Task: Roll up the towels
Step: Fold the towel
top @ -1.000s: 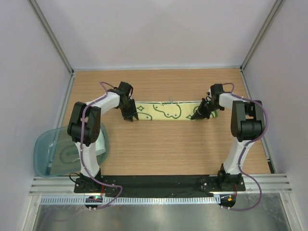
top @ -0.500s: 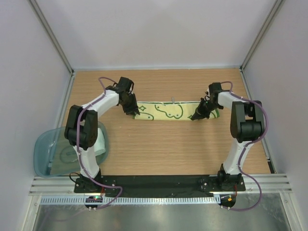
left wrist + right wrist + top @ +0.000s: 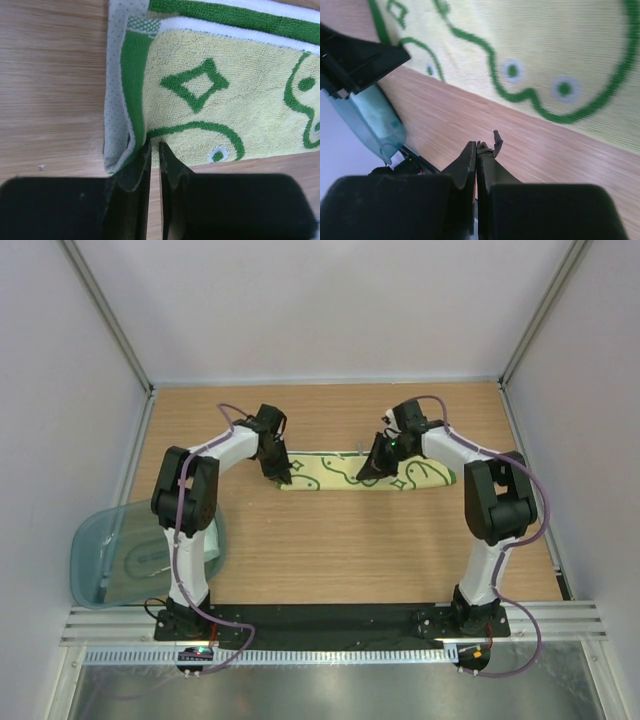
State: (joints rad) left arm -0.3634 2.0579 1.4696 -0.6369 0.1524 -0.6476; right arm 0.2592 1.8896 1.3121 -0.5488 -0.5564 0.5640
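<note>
The green and cream doodle towel (image 3: 330, 472) lies folded in a long strip across the far middle of the table. My left gripper (image 3: 281, 476) is shut at its left end. In the left wrist view the tips (image 3: 154, 146) rest on the towel's (image 3: 225, 100) near edge, beside a turned-up end showing a dotted grey underside (image 3: 116, 100). My right gripper (image 3: 368, 472) hovers over the strip's middle, shut and empty (image 3: 477, 145), over wood just in front of the towel (image 3: 545, 50). A pale mint-blue cloth (image 3: 208, 540) shows at the bin's right edge.
The translucent teal-grey bin (image 3: 110, 555) sits at the near left, partly off the table; it also shows in the right wrist view (image 3: 370, 120). White walls and metal posts enclose the table. A black base rail (image 3: 330, 618) runs along the near edge.
My right gripper has moved left from the towel's right end to its middle, leaving that end lying flat. My left gripper shifted slightly right at the left end.
</note>
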